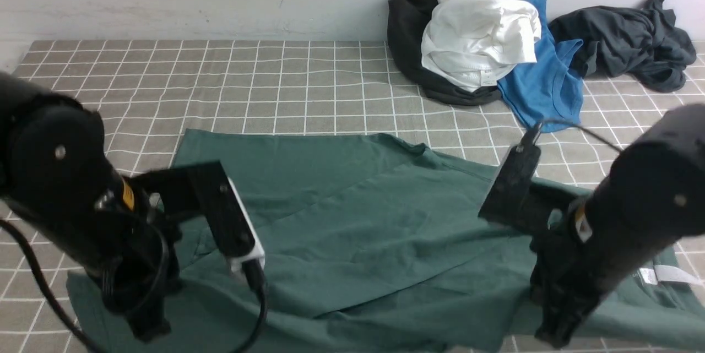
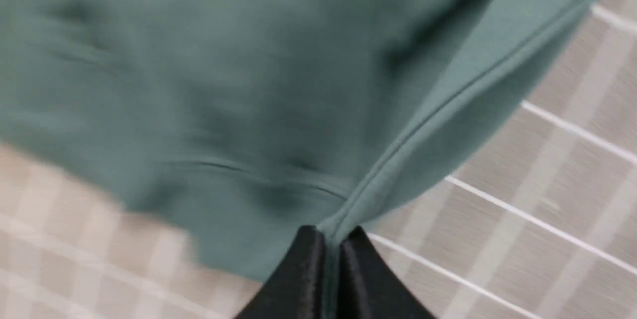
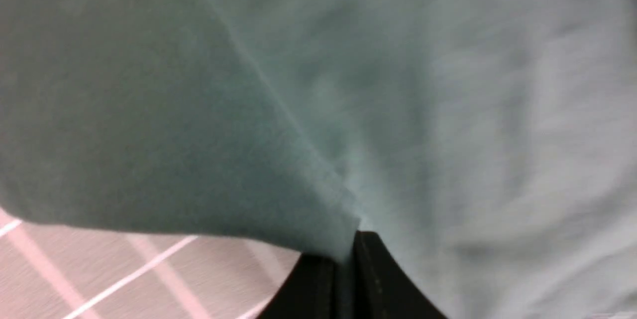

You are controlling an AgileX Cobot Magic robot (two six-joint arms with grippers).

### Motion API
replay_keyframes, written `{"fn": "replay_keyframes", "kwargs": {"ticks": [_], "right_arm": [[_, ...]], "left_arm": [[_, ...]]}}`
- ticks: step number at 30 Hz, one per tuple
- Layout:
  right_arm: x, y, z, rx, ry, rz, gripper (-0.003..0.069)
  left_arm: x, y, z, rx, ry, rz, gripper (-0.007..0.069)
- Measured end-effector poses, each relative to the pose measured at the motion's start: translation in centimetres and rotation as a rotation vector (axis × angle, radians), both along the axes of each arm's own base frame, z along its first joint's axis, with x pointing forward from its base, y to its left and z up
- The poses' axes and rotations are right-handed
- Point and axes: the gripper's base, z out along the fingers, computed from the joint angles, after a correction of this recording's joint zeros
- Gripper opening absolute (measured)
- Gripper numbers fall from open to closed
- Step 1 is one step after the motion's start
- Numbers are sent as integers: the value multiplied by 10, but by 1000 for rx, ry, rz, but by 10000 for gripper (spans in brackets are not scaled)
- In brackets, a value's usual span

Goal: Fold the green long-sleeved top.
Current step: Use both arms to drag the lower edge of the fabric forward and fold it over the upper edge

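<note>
The green long-sleeved top (image 1: 352, 221) lies spread over the near half of the checked tablecloth, with a white tag (image 1: 669, 275) at its right end. My left gripper (image 1: 148, 334) is raised above the table at the top's near left edge. In the left wrist view it (image 2: 332, 239) is shut on a stitched hem of the green top (image 2: 249, 85), with cloth pinched between the black fingers (image 2: 298, 279). My right gripper (image 1: 553, 336) is raised above the table at the near right edge. The right wrist view shows it (image 3: 346, 254) shut on a fold of the green top (image 3: 199, 110).
At the back right, against the wall, lies a heap of clothes: a black garment (image 1: 407, 28), a white one (image 1: 479, 33), a blue shirt (image 1: 545, 83) and a dark grey one (image 1: 628, 44). Grey checked tablecloth (image 1: 275, 83) shows behind the top.
</note>
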Motion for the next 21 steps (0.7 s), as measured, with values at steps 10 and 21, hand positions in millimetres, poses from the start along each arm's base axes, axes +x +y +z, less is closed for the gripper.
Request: {"fn": "replay_keyframes", "kwargs": {"ticks": [10, 21], "right_arm": [[110, -16, 39, 90, -109, -55, 17], [205, -14, -14, 111, -117, -112, 17]], "left_arm": [[124, 20, 13, -2, -84, 107, 13], [230, 29, -38, -25, -200, 171, 13]]}}
